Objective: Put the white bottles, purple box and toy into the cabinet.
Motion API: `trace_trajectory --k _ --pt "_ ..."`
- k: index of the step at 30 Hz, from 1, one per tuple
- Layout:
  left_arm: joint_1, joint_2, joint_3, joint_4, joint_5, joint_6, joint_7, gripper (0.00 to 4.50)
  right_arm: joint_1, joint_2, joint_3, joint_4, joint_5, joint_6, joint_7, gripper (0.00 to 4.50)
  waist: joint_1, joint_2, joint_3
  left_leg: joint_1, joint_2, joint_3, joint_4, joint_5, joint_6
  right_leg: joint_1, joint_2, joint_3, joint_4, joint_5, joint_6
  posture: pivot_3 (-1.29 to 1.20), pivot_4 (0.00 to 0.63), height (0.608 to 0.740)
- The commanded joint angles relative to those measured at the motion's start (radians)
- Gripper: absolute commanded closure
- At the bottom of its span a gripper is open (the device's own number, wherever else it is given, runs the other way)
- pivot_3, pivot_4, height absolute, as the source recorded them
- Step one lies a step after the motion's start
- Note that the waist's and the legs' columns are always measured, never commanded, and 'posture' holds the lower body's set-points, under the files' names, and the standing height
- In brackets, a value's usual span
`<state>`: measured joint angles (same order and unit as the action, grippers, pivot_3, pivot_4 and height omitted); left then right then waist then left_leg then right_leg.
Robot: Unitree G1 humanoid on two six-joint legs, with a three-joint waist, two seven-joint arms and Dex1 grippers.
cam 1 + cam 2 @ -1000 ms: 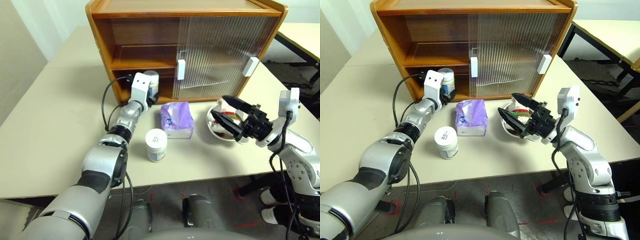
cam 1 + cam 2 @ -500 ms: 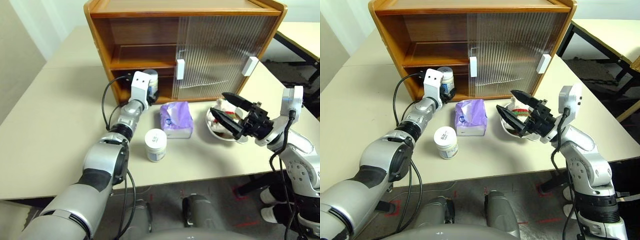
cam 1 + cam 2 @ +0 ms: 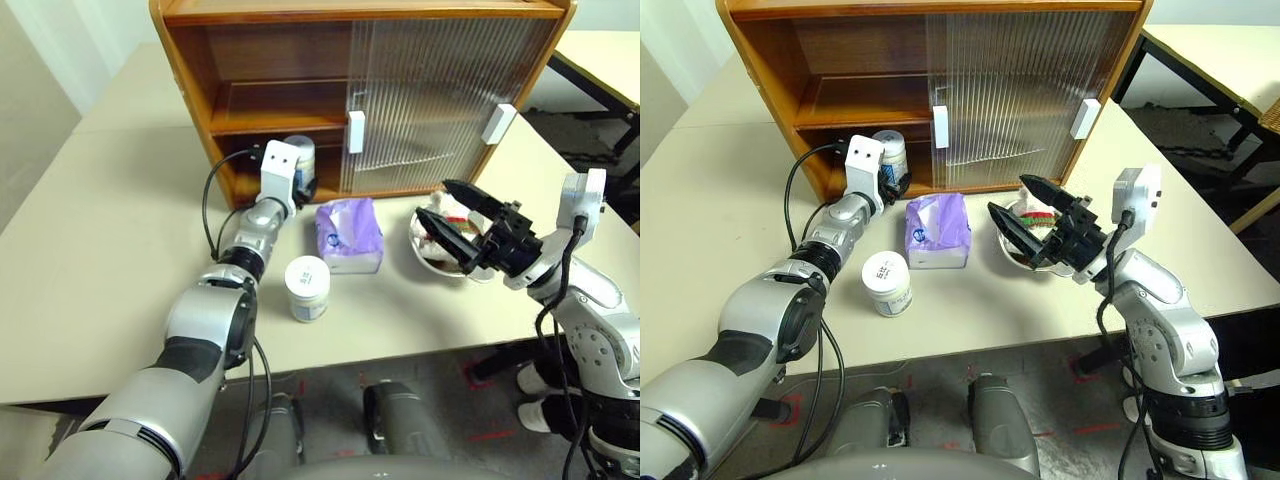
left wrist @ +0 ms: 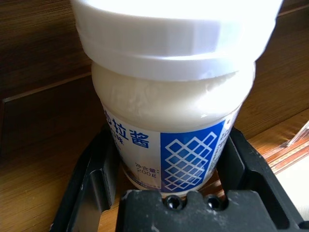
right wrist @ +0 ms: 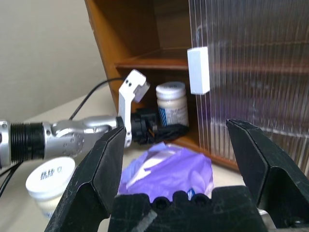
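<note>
One white bottle (image 4: 174,96) stands upright at the left end of the cabinet's (image 3: 190,60) lower shelf. My left gripper (image 3: 304,186) is shut on it, a finger against each side. The other white bottle (image 3: 307,288) stands on the table in front. The purple box (image 3: 347,235) lies beside it, closer to the cabinet. The toy (image 3: 1042,214) sits in a white bowl (image 3: 428,256), partly hidden. My right gripper (image 3: 434,200) hangs open just above that bowl, holding nothing.
The cabinet's ribbed sliding doors (image 3: 430,90) with white handles (image 3: 356,131) cover its right half; the left half stands open. A second table (image 3: 610,50) is at the far right. The table's front edge (image 3: 330,350) runs close in front of the standing bottle.
The camera has tipped a little, so the whole picture has shifted. Neither arm nor any thing has visibly moved.
</note>
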<state>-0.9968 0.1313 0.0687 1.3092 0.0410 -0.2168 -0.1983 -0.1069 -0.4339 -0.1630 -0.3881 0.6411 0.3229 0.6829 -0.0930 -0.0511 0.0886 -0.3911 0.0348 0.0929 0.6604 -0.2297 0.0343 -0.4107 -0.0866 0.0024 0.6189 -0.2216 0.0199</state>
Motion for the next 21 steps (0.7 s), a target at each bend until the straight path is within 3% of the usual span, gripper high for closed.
trace_trajectory --k 1,20,21 --pt "-0.013 -0.001 0.003 0.002 0.01 0.002 0.002 1.33 -0.007 -0.004 0.008 -0.012 -0.005 0.005 -0.009 0.0 0.0 0.0 0.001 0.0 0.0 0.0 0.0 0.0 0.0 0.0 0.0 0.0 0.0 0.0 0.0 -0.19 0.099 0.74" --pt "-0.027 -0.003 0.013 0.017 0.016 0.022 0.059 1.33 -0.007 -0.014 -0.003 -0.044 0.018 0.043 -0.017 0.0 -0.002 0.0 0.023 0.0 0.0 0.0 0.0 0.0 0.0 0.0 0.0 0.0 0.0 0.0 0.0 -0.21 0.107 0.74" --pt "-0.026 -0.005 0.014 0.017 0.015 0.025 0.06 0.98 -0.006 -0.014 -0.003 -0.046 0.019 0.046 -0.017 0.0 -0.002 0.0 0.024 0.0 0.0 0.0 0.0 0.0 0.0 0.0 0.0 0.0 0.0 0.0 0.0 -0.21 0.107 0.74"
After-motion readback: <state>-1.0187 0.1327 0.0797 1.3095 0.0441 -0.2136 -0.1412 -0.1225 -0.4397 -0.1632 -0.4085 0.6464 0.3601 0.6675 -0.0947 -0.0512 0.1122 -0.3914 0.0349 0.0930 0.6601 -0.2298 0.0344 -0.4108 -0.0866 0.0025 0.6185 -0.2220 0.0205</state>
